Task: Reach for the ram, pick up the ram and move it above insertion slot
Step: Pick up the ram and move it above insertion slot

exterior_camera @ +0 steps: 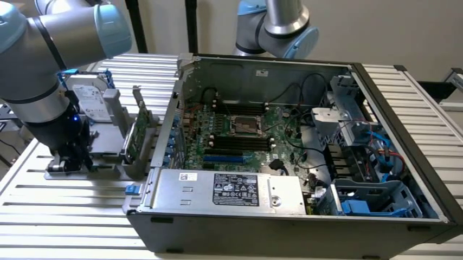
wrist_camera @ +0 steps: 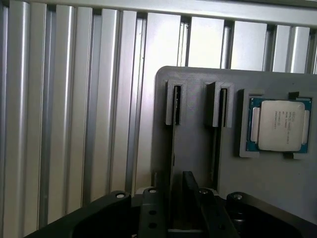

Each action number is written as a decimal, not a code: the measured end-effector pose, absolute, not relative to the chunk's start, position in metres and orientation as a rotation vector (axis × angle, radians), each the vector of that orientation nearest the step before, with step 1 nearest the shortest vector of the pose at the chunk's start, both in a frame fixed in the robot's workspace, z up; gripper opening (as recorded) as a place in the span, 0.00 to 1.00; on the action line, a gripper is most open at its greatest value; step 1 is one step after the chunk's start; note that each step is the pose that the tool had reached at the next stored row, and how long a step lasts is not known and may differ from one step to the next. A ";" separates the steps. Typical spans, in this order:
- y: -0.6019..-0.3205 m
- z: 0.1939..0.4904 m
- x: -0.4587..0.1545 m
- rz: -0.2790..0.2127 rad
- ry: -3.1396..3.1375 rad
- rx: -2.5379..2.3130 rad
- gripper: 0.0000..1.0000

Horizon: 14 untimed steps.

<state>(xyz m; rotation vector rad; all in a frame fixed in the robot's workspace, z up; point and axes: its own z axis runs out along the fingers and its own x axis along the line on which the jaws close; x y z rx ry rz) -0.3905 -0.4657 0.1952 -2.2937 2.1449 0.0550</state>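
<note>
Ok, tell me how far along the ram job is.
Reach looks done: the hand is down at the grey holder, right at the ram edge-on in it. Under way: the grasp, which I cannot confirm. Left: the ram sits in the holder, not above the memory slots.

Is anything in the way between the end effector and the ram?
Nothing visible is. The end effector is right at the ram, which stands edge-on in its grey holder.
</note>
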 end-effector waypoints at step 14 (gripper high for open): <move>-0.466 0.195 -0.391 0.055 2.145 -2.294 0.14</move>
